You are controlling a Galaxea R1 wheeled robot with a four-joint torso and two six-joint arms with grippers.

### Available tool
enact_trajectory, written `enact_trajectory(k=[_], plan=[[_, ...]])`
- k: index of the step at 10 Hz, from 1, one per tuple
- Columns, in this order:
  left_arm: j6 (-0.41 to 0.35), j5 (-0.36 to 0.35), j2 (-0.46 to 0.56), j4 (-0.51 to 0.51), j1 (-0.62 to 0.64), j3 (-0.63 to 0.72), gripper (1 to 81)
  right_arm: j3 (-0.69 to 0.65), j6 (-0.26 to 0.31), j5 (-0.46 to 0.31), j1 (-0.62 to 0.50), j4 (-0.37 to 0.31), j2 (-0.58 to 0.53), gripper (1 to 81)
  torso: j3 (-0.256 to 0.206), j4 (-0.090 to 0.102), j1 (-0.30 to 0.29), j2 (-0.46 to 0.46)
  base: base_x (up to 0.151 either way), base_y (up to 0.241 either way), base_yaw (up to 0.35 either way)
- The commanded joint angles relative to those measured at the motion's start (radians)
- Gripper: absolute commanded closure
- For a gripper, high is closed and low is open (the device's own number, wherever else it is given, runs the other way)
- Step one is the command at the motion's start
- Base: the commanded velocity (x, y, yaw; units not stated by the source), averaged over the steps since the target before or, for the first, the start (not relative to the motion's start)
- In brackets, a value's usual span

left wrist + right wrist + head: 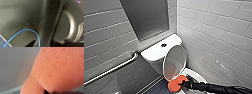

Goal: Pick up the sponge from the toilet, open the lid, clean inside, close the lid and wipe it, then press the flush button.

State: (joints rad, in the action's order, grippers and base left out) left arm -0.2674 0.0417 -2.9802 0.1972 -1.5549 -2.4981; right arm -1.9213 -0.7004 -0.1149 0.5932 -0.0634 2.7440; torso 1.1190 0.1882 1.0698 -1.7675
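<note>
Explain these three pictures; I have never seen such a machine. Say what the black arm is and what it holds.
It is a wheeled robot with two arms. The wide picture comes from its head camera, looking down at a white toilet whose lid stands raised; the dark flush button sits in the tank top. The black arm is its right one; the right gripper holds the orange sponge near the bowl. The orange close-up is that sponge from the right wrist's camera. The dark picture, from the left wrist's camera, shows robot parts and a blue cable.
</note>
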Motion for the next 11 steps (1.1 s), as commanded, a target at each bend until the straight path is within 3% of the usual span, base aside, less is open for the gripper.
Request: enact_trajectory(k=[1,11], plan=[[0.004,0.06,-0.031,0.007,-0.001,0.036,1.0,0.088,-0.013,-0.015,-0.08,-0.021,-0.013,81.1,0.0,0.0,0.0,0.0,0.0,0.0,0.0],[0.001,0.058,-0.037,0.002,0.0,0.036,1.0,0.401,-0.011,-0.002,0.132,0.02,-0.407,81.1,0.0,0.0,0.0,0.0,0.0,0.0,0.0]])
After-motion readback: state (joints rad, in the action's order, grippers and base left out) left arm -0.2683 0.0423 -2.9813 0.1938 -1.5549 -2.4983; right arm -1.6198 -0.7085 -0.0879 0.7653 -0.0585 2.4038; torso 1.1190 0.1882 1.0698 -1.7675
